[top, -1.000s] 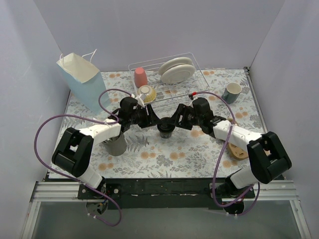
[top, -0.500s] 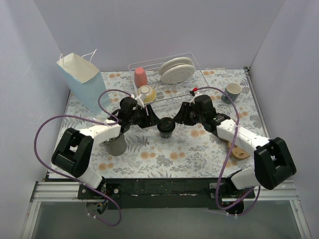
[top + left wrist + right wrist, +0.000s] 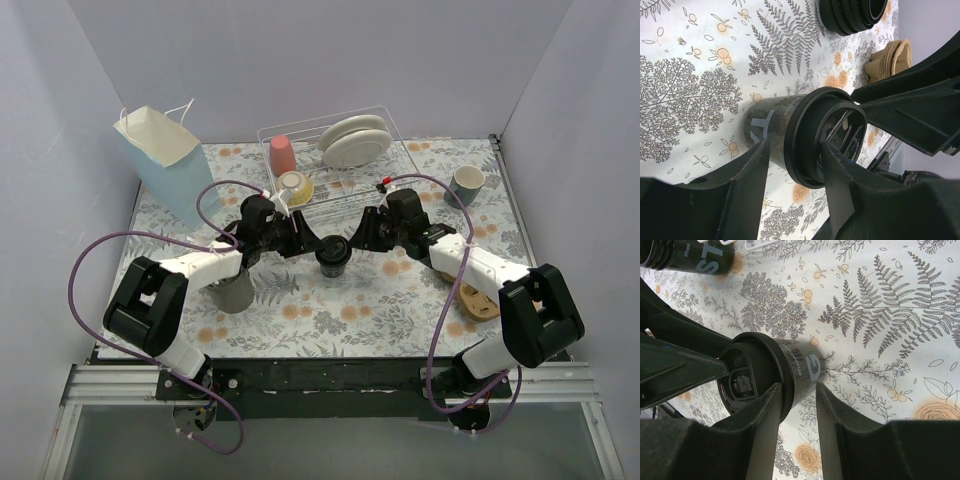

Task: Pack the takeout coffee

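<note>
One takeout coffee, a small black cup with a black lid [image 3: 333, 252], stands upright mid-table between my two grippers. My left gripper [image 3: 314, 243] is open at the cup's left. In the left wrist view [image 3: 795, 150] one finger [image 3: 747, 175] lies by the cup wall [image 3: 767, 127] and the other finger [image 3: 845, 185] overlaps the lid [image 3: 807, 145]. My right gripper [image 3: 358, 238] is open and empty at the cup's right. In the right wrist view [image 3: 797, 390] the lid's edge shows between the fingertips. I cannot tell whether either gripper touches it.
A light-blue paper bag [image 3: 165, 165] stands at the back left. A wire dish rack [image 3: 400, 150] holds plates, a pink cup and a bowl. A blue-grey mug [image 3: 465, 185] is at the back right, a grey metal cup [image 3: 235, 290] at the front left, a tan cardboard piece [image 3: 478, 300] at the right.
My right gripper has drawn back a little from the cup, toward the back right. The cup stands in the same place. The left arm has not moved.
</note>
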Action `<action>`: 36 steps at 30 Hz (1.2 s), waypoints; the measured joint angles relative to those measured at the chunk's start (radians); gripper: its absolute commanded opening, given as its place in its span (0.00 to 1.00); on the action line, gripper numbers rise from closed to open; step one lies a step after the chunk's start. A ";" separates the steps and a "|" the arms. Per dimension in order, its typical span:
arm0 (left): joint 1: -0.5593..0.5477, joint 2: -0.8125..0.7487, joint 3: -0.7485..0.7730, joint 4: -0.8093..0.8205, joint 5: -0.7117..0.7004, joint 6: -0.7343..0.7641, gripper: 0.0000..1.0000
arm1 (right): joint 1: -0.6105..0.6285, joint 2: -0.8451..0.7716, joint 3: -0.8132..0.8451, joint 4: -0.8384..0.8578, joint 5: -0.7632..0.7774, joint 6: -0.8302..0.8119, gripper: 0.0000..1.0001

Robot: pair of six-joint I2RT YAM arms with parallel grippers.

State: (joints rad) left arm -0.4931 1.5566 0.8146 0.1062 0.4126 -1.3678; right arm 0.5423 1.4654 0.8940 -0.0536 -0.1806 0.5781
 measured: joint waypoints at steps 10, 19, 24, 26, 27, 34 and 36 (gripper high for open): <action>0.007 0.013 -0.056 0.122 0.041 -0.053 0.41 | -0.010 -0.021 -0.082 0.132 -0.037 0.011 0.33; 0.008 0.026 -0.087 0.202 0.053 -0.088 0.40 | -0.020 -0.063 -0.219 0.340 -0.064 0.050 0.31; 0.008 0.032 -0.092 0.221 0.054 -0.095 0.40 | -0.027 -0.074 -0.291 0.457 -0.084 0.085 0.26; 0.008 0.033 -0.095 0.229 0.053 -0.097 0.40 | -0.028 -0.082 -0.313 0.484 -0.087 0.100 0.26; 0.008 0.033 -0.097 0.232 0.053 -0.098 0.40 | -0.026 -0.086 -0.317 0.486 -0.084 0.103 0.26; 0.006 0.033 -0.103 0.244 0.048 -0.106 0.40 | 0.051 -0.120 -0.223 0.278 0.073 0.039 0.30; 0.006 0.033 -0.105 0.248 0.048 -0.109 0.40 | 0.077 -0.117 -0.164 0.173 0.121 0.005 0.32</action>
State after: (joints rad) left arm -0.4866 1.5898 0.7101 0.3538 0.4603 -1.4769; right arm 0.6193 1.3487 0.7300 0.1196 -0.0597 0.5831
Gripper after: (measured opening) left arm 0.409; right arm 0.303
